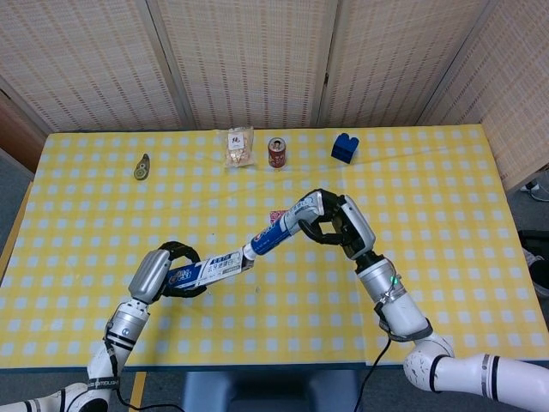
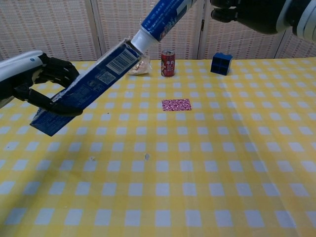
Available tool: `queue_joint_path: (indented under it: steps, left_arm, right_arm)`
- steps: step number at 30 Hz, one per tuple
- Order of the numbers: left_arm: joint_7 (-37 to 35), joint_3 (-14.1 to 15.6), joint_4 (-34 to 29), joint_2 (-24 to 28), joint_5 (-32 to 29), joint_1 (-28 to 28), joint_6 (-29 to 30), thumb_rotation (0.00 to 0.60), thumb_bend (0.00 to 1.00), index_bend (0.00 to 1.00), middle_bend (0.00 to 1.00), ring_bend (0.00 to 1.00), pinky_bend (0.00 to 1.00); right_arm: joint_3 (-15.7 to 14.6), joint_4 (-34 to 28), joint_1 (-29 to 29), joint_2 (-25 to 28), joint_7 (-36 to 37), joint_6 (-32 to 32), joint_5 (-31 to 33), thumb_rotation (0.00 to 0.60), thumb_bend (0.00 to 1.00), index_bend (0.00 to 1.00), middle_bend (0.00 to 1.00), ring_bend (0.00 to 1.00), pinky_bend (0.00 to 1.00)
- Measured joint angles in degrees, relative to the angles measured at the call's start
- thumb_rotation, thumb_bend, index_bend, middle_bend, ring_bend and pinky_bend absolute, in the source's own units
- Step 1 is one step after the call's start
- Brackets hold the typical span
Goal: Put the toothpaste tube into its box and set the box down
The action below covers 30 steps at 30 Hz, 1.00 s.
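We find the left hand [image 2: 34, 81] grasping the box [image 2: 84, 88], the right hand [image 1: 330, 225] grasping the toothpaste tube [image 2: 160, 19]; its cap meets the box mouth above the tabletop [image 2: 207, 163]. Misalignment risks snagging the flap and buckling the carton.

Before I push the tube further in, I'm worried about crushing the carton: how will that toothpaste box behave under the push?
The toothpaste box looks like thin card, so probably light and easily dented. The left hand grips only its lower end, so the open end may swing aside as the tube presses in. Its flat sides should rest steady once set down.
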Motion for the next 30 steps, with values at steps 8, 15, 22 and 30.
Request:
queue_joint_path:
  steps: [8, 15, 22, 30]
  left_arm:
    - [0.62, -0.26, -0.41, -0.29, -0.41, -0.36, -0.27, 0.6, 0.15, 0.57, 0.58, 0.43, 0.28]
    - [0.35, -0.76, -0.07, -0.74, -1.05, -0.57, -0.36, 0.6, 0.15, 0.57, 0.58, 0.43, 0.28]
    - [-2.06, -1.55, 0.76, -2.18, -2.13, -0.47, -0.09, 0.6, 0.15, 0.57, 0.58, 0.43, 0.28]
    - [-5.43, -2.85, 1.51, -4.03, -1.57, -0.26, 1.5, 0.6, 0.15, 0.57, 0.58, 0.43, 0.28]
  right_arm:
    - [-0.07, 1.83, 0.92, -2.75, 0.51, -0.56, 0.31, 0.6, 0.39, 0.9, 0.82, 0.79, 0.8]
    - [-0.84, 2.72, 1.6, -5.61, 0.88, -0.96, -0.11, 0.6, 0.39, 0.9, 0.82, 0.79, 0.8]
    - [-1.9, 2.58, 2.46, -7.64, -2.6, -0.91, -0.52, 0.6, 0.39, 0.9, 0.82, 0.79, 0.79]
    - [-2.42, 2.09, 3.45, -9.53, -8.47, -0.36, 0.79, 0.6, 0.39, 0.9, 0.82, 0.78, 0.78]
